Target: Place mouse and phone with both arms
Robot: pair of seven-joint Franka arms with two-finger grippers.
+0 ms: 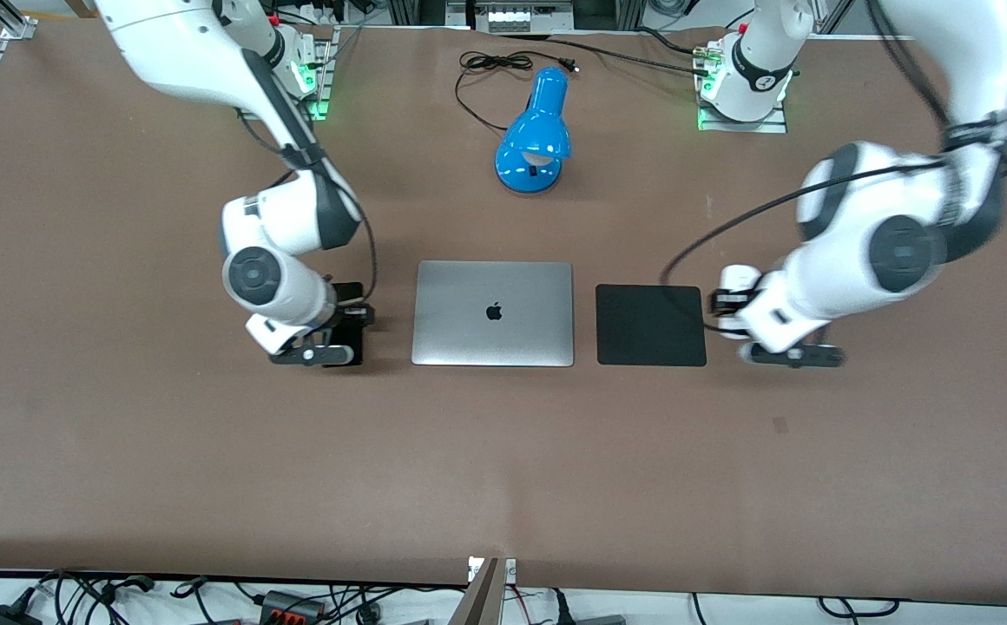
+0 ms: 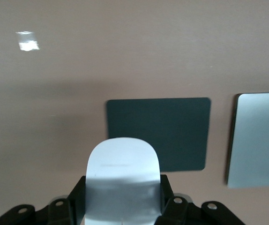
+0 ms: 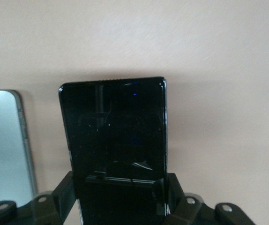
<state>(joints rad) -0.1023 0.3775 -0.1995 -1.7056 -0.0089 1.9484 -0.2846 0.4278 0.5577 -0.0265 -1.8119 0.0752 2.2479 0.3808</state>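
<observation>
Glossy, slippery phone is clamped by its long edges in right gripper beside laptop; light, smooth mouse is pinched sidewise in left gripper near mouse pad.

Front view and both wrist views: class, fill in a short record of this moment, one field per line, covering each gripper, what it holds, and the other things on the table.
left gripper: shut on the mouse, up beside the mouse pad, toward the left arm's end of the table
right gripper: shut on the phone, low beside the laptop, toward the right arm's end
laptop: closed, beside the mouse pad
lamp: blue, farther from the front camera than the laptop
</observation>
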